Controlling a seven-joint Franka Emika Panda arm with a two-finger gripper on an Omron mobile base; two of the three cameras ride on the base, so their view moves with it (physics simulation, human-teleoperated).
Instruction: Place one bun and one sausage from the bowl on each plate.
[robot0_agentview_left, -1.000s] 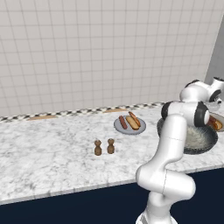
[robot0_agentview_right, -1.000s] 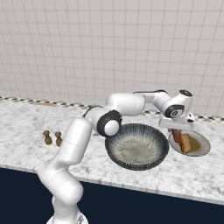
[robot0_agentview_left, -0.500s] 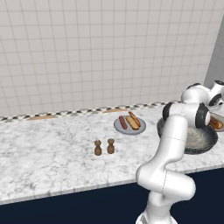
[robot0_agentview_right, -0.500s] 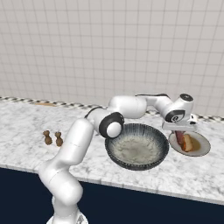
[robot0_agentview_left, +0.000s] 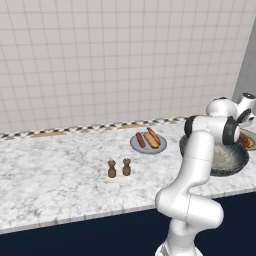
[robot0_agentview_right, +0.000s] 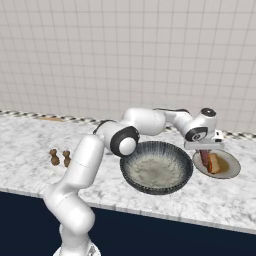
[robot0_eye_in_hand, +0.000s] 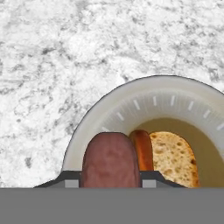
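Fingertips (robot0_eye_in_hand: 72, 183) barely show at the frame's bottom, clamped on a reddish-brown sausage (robot0_eye_in_hand: 110, 159) whose long axis runs toward the camera, lower end cut off. It hangs over the pale round plate (robot0_eye_in_hand: 131, 98) beside a golden bun (robot0_eye_in_hand: 175, 159). The dark-grey bowl (robot0_agentview_right: 157, 170) sits just left.

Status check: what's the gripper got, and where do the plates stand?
Gripper shut on a sausage, over the right plate. That plate already holds a bun and another sausage. Far plate loaded. Bowl empty.
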